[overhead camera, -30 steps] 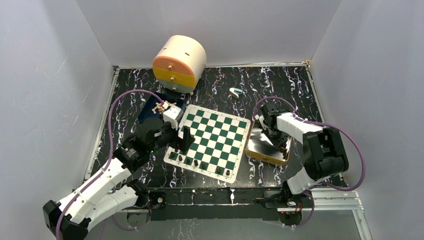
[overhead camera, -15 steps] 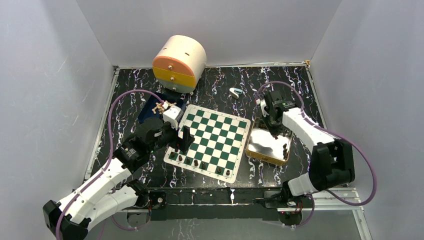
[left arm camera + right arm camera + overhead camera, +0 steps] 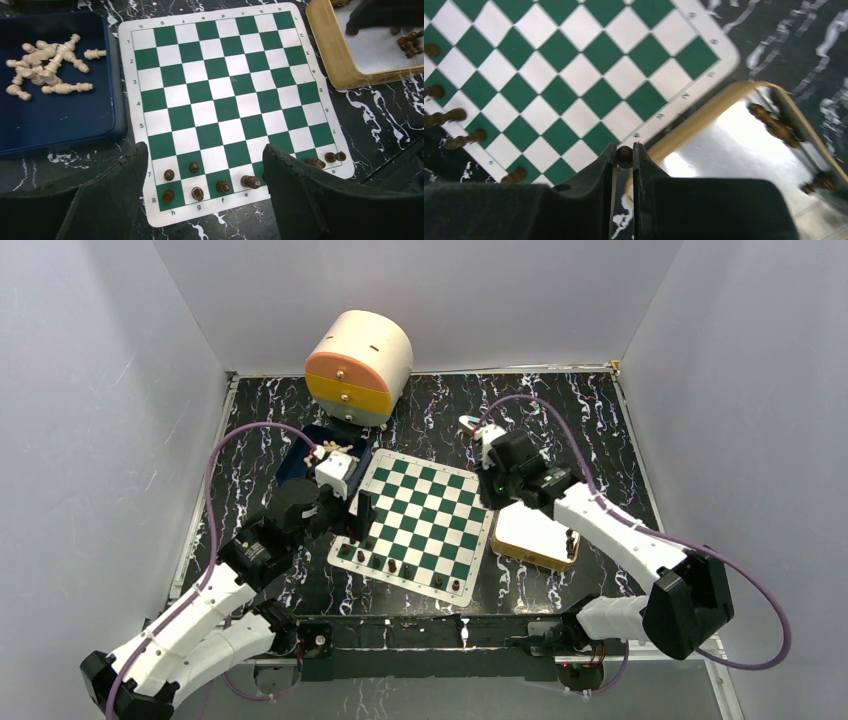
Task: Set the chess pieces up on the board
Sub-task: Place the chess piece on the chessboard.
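The green and white board lies mid-table. Several dark chess pieces stand along its near rows. My left gripper hangs open above those rows, nothing between its fingers; from above it sits at the board's left edge. My right gripper is shut on a small dark piece, held over the gap between the board and the gold tray. More dark pieces lie in that tray. Pale pieces lie heaped in the blue tray.
A round cream, orange and yellow drawer unit stands at the back left. A small white and teal object lies behind the board. The gold tray sits right of the board. White walls enclose the table.
My right arm has swung from over the gold tray leftward and back to the board's right edge, still shut. The left gripper has shifted slightly back and left.
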Controlling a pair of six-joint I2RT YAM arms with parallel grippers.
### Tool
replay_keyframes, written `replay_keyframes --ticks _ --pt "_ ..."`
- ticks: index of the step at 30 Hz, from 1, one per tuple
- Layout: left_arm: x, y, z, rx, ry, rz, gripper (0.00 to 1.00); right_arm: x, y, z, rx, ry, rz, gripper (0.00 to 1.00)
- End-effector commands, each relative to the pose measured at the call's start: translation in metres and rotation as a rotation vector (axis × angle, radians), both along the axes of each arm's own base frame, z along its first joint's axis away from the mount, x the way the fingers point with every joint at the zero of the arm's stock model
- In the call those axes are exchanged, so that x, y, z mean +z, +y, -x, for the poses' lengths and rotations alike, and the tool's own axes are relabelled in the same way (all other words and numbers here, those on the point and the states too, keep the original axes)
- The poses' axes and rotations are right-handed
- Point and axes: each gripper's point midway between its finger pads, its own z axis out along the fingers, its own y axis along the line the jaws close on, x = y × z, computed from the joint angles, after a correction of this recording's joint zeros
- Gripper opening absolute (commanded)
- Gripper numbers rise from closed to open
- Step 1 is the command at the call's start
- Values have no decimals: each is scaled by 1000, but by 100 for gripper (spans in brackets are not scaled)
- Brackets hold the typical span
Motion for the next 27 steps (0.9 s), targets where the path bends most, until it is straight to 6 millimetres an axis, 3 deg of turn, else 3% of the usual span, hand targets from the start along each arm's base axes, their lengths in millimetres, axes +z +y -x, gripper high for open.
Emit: replay_keyframes --ticks 1,6,11,17,27 --pt "25 18 -5 58 -92 -27 82 5 65 5 87 -93 -143 18" --pt "36 44 -8 167 -160 -58 84 -10 116 16 227 -192 -181 20" --pt "43 59 -7 231 -202 -45 85 -29 144 16 286 -274 -177 20" --pt "45 64 -6 249 -216 -37 85 -54 151 21 310 -254 -166 20" --pt "45 64 -6 250 -218 -37 85 -72 155 44 354 -246 -209 21"
